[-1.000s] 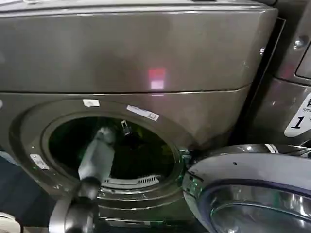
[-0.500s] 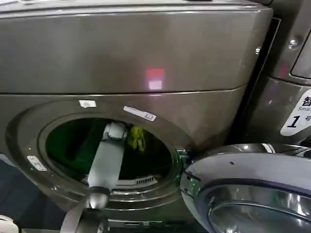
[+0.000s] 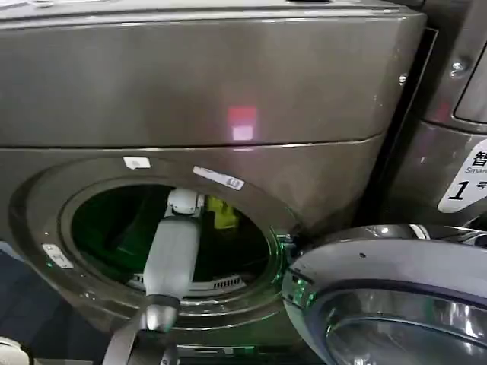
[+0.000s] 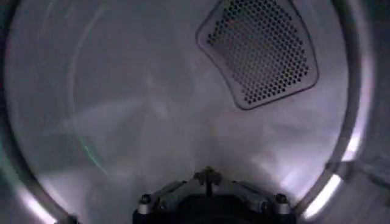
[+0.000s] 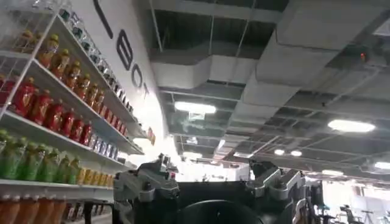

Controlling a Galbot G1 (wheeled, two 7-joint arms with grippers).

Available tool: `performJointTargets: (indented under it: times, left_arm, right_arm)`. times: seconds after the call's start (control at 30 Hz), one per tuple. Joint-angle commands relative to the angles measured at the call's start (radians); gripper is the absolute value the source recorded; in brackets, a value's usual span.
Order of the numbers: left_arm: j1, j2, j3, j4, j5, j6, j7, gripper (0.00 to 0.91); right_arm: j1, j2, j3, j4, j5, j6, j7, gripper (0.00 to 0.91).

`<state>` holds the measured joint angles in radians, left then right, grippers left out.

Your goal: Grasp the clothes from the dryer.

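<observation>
A patch of yellow-green clothes [image 3: 223, 213] shows just inside the round opening of the dryer [image 3: 198, 84], high up and a little right of the middle, close under the rim. The left claw [image 3: 199, 204] sits right beside that fabric at the end of a pale grey forearm that reaches up from the near edge and through the porthole; it is shut, but I cannot tell whether it holds any of the cloth. From the left wrist, the claw [image 4: 208, 182] faces the shiny drum wall [image 4: 122, 109] and a perforated vent panel [image 4: 259, 52] at the far end. The chrome-rimmed glass door [image 3: 388, 304] hangs swung open at the near right. A white label marked "1" [image 3: 466, 182] sits on the machine to the right. The right claw [image 5: 210, 182] points up toward a ceiling, with shelves of bottled drinks [image 5: 55, 122] to one side; it is open.
</observation>
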<state>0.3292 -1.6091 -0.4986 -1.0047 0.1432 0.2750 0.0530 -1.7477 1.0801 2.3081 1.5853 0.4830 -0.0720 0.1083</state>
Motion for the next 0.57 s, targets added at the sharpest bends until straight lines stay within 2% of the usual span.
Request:
performJointTargets:
  times: [0.03, 0.57]
  left_arm:
    - [0.003, -0.010, 0.000, -0.006, -0.034, 0.002, -0.047, 0.000]
    - [-0.003, -0.005, 0.001, -0.004, -0.031, -0.002, -0.035, 0.000]
  right_arm:
    - [0.005, 0.001, 0.002, 0.005, -0.023, -0.028, 0.015, 0.907]
    - [0.008, 0.005, 0.008, 0.026, -0.019, -0.058, 0.018, 0.907]
